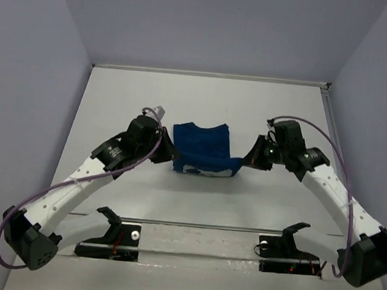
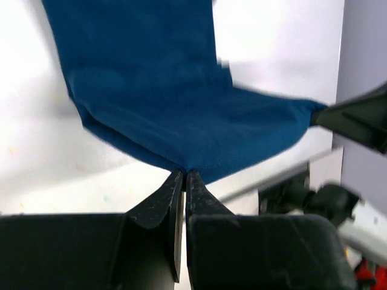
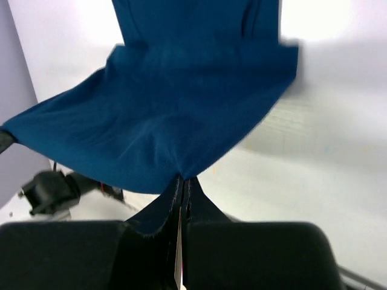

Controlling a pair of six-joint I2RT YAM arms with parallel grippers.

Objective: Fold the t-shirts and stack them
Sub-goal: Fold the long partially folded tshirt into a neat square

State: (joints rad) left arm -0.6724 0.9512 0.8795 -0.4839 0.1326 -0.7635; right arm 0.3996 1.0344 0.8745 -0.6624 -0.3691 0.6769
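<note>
The navy blue t-shirt [image 1: 202,146] lies mid-table, its near edge lifted and stretched between my two grippers; a bit of white print shows along that edge. My left gripper [image 1: 171,151] is shut on the shirt's left near corner; in the left wrist view the cloth [image 2: 181,103] is pinched at the fingertips of the left gripper [image 2: 184,173]. My right gripper [image 1: 246,160] is shut on the right near corner; in the right wrist view the cloth [image 3: 175,115] hangs from the tips of the right gripper [image 3: 184,179]. The far part of the shirt rests on the table.
The white table [image 1: 204,98] is walled by grey panels at the back and sides. My arms' two black bases [image 1: 114,236] [image 1: 286,251] sit on a clear strip along the near edge.
</note>
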